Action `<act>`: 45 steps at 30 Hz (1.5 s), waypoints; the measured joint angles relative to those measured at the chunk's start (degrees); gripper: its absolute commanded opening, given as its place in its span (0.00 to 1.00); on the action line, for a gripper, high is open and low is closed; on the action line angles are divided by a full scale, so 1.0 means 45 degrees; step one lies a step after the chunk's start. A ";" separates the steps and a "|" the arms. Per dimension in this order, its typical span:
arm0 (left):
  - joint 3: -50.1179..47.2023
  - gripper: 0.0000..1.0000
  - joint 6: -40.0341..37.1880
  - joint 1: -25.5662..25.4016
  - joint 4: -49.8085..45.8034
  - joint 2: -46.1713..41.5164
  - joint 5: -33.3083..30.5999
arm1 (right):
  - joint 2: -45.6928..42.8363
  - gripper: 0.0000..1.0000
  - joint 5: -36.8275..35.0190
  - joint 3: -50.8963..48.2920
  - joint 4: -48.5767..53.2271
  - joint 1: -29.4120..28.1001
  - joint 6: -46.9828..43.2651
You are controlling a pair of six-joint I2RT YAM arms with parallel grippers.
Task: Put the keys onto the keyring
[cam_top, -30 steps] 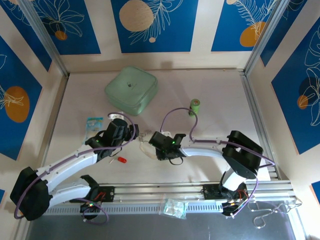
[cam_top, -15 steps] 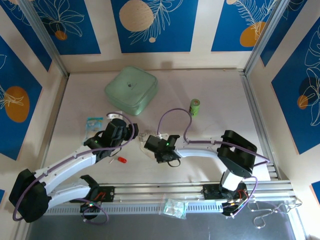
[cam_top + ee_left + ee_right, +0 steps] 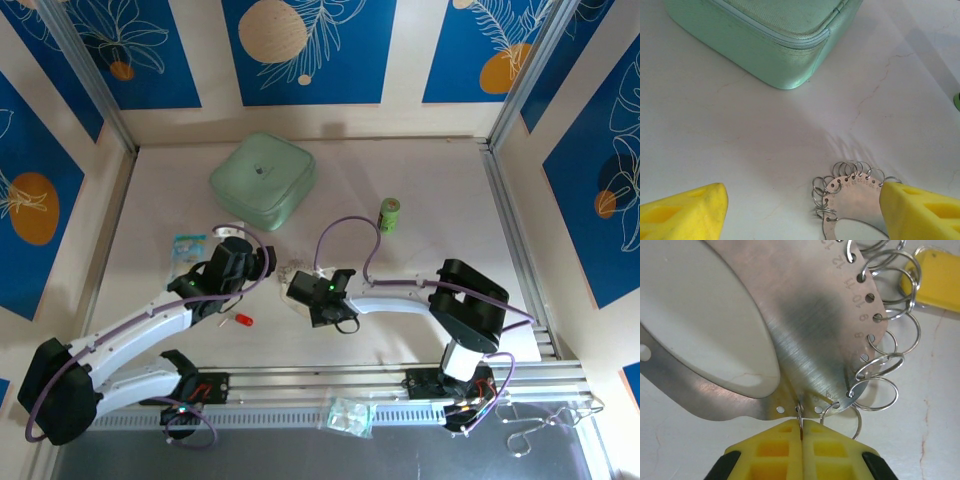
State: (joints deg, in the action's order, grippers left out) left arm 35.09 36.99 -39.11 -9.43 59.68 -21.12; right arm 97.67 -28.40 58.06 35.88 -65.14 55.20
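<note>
The pale green case point(image 3: 263, 180) sits at 12 o'clock, well apart. The keyring point(image 3: 810, 320), a steel plate edged with split rings, fans toward 12 o'clock from the right gripper point(image 3: 801, 432), which is clenched on one rim ring. The left gripper point(image 3: 802, 205) hangs released. The yellow key point(image 3: 937, 280) lies at the right gripper's 1 o'clock. The red key point(image 3: 242, 320) is nearer the left arm.

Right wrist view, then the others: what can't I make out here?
- Right wrist: the yellow key is cut off by the right edge, so its blade is unseen. The ring held by the shut right gripper is partly hidden between its jaws.
- Left wrist: the plate is cut off by the bottom edge and the left gripper.
- Top: the red key is too small to show its blade.
</note>
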 measured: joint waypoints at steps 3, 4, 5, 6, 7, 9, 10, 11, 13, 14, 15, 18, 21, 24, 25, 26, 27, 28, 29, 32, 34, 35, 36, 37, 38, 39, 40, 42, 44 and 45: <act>0.0000 0.79 -0.0097 0.0000 0.0000 0.0000 -0.0078 | -0.0087 0.00 -0.0102 0.0000 -0.0015 -0.0039 -0.0272; 0.0005 0.79 -0.0194 0.0000 -0.0005 -0.0005 -0.0087 | -0.0204 0.00 -0.0170 -0.0019 -0.0053 -0.0058 -0.0452; 0.0005 0.79 -0.0316 0.0000 -0.0005 -0.0010 -0.0097 | -0.0432 0.00 -0.0228 -0.0083 -0.0141 -0.0068 -0.0719; 0.0019 0.79 -0.0423 0.0000 -0.0015 -0.0019 -0.0107 | -0.0709 0.00 -0.0321 -0.0170 -0.0238 -0.0087 -0.1030; 0.0053 0.79 -0.0636 0.0000 -0.0049 -0.0053 -0.0126 | -0.1098 0.00 -0.0423 -0.0301 -0.0384 -0.0126 -0.1496; 0.0238 0.78 -0.1035 0.0000 -0.0233 -0.0170 -0.0185 | -0.2016 0.00 -0.0670 -0.0612 -0.0777 -0.0223 -0.2565; 0.0364 0.77 -0.1273 0.0000 -0.0330 -0.0267 -0.0223 | -0.2535 0.00 -0.0743 -0.0792 -0.1020 -0.0243 -0.3157; 0.0495 0.76 -0.1515 0.0000 -0.0384 -0.0408 -0.0243 | -0.3031 0.00 -0.0748 -0.0952 -0.1243 -0.0189 -0.3755; 0.0656 0.74 -0.2025 0.0000 -0.0369 -0.0777 -0.0272 | -0.3905 0.00 -0.0656 -0.1190 -0.1710 0.0049 -0.4906; 0.0685 0.73 -0.2375 0.0000 -0.0282 -0.1020 -0.0257 | -0.4240 0.00 -0.0583 -0.1253 -0.1919 0.0272 -0.5406; 0.0695 0.72 -0.2686 0.0000 -0.0204 -0.1185 -0.0243 | -0.4532 0.00 -0.0452 -0.1307 -0.2137 0.0544 -0.5897; 0.0743 0.70 -0.3847 0.0000 -0.0049 -0.1685 0.0024 | -0.5328 0.00 0.0277 -0.1472 -0.2866 0.1559 -0.7436; 0.0874 0.70 -0.5100 0.0000 0.0151 -0.1977 0.0486 | -0.5940 0.00 0.1472 -0.1627 -0.3487 0.2599 -0.8898; 0.0903 0.69 -0.6237 0.0000 0.0427 -0.2317 0.1166 | -0.6324 0.00 0.2807 -0.1739 -0.4017 0.3536 -1.0122; 0.0908 0.69 -0.6601 0.0000 0.0529 -0.2409 0.1452 | -0.6465 0.00 0.3419 -0.1851 -0.4269 0.3895 -1.0520; 0.0933 0.68 -0.6946 0.0000 0.0607 -0.2463 0.1763 | -0.6615 0.00 0.4027 -0.1996 -0.4507 0.4221 -1.0826; 0.0962 0.67 -0.7266 0.0000 0.0661 -0.2492 0.2093 | -0.6737 0.00 0.4561 -0.2123 -0.4721 0.4493 -1.1069; 0.1010 0.65 -0.7611 0.0000 0.0680 -0.2501 0.2448 | -0.6873 0.00 0.5217 -0.2254 -0.4920 0.4813 -1.1370; 0.1059 0.63 -0.7985 -0.0005 0.0695 -0.2501 0.2866 | -0.6965 0.00 0.5775 -0.2331 -0.5056 0.5051 -1.1628; 0.1078 0.59 -0.9020 -0.0005 0.0879 -0.2501 0.3915 | -0.7101 0.00 0.7315 -0.2419 -0.5479 0.5629 -1.2337; 0.1078 0.56 -0.9646 -0.0005 0.0957 -0.2501 0.4488 | -0.7106 0.00 0.8165 -0.2419 -0.5605 0.5848 -1.2721; 0.1078 0.56 -1.0001 -0.0005 0.0976 -0.2497 0.4823 | -0.7106 0.00 0.8582 -0.2419 -0.5634 0.5945 -1.2915; 0.1078 0.55 -1.0263 -0.0005 0.0976 -0.2497 0.5090 | -0.7106 0.00 0.8937 -0.2419 -0.5649 0.6018 -1.3085; 0.1073 0.54 -1.0637 -0.0005 0.0981 -0.2487 0.5513 | -0.7106 0.00 0.9258 -0.2419 -0.5659 0.6086 -1.3260; 0.1069 0.52 -1.0958 -0.0005 0.1005 -0.2482 0.5892 | -0.7106 0.00 0.9578 -0.2419 -0.5688 0.6135 -1.3435; 0.1069 0.50 -1.1268 -0.0005 0.1025 -0.2472 0.6275 | -0.7106 0.00 0.9806 -0.2419 -0.5707 0.6169 -1.3566; 0.1044 0.48 -1.1560 -0.0005 0.1083 -0.2463 0.6693 | -0.7106 0.00 1.0064 -0.2419 -0.5727 0.6193 -1.3707; 0.0967 0.44 -1.1948 -0.0005 0.1253 -0.2399 0.7388 | -0.7106 0.00 1.0486 -0.2419 -0.5795 0.6207 -1.3964; 0.0850 0.41 -1.2303 -0.0005 0.1331 -0.2268 0.8218 | -0.7106 0.00 1.0860 -0.2419 -0.5882 0.6207 -1.4202; 0.0792 0.40 -1.2400 -0.0005 0.1341 -0.2215 0.8563 | -0.7106 0.00 1.1001 -0.2419 -0.5911 0.6207 -1.4294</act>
State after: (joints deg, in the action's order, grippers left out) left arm 38.65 -18.81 -39.13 -3.40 49.71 17.41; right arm 65.69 21.10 47.18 9.28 -37.21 -9.13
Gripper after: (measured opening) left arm 0.416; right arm 0.054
